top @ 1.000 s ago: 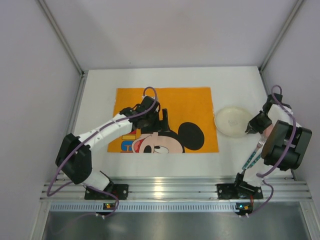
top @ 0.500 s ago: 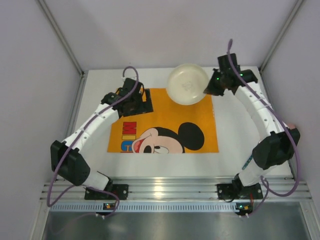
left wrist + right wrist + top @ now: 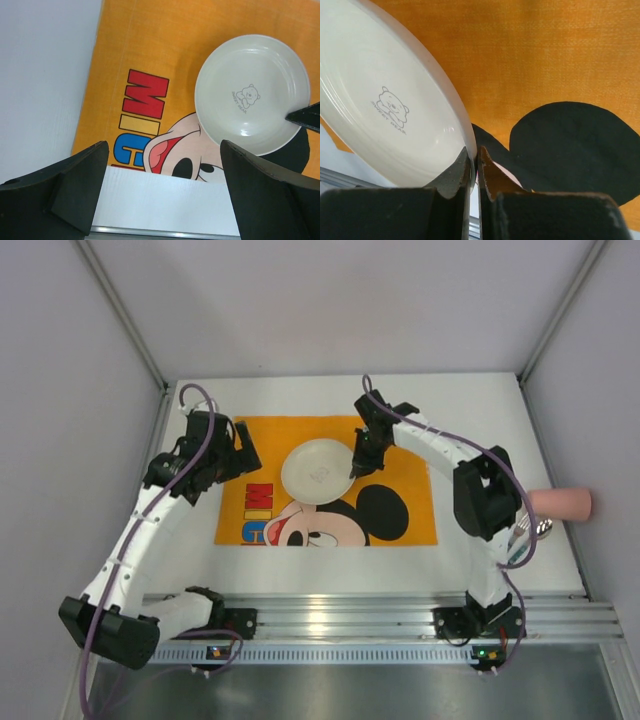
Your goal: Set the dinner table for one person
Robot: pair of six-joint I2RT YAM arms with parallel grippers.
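A cream plate (image 3: 318,471) with a small bear print sits over the middle of the orange cartoon-mouse placemat (image 3: 400,445) on the white dinner table (image 3: 480,410). My right gripper (image 3: 358,462) is shut on the plate's right rim; in the right wrist view its fingers pinch the rim (image 3: 470,150). My left gripper (image 3: 235,452) is open and empty over the placemat's left edge. The left wrist view shows the plate (image 3: 250,95) ahead and the placemat (image 3: 150,60) below.
A pink cup (image 3: 560,504) lies on its side at the right edge of the table. A fork and another utensil (image 3: 525,537) lie near it, partly behind my right arm. The aluminium rail (image 3: 330,615) runs along the near edge.
My right gripper has carried the plate from the right of the table, round the back edge, onto the placemat's middle. My left gripper has moved from the placemat's middle to its left edge.
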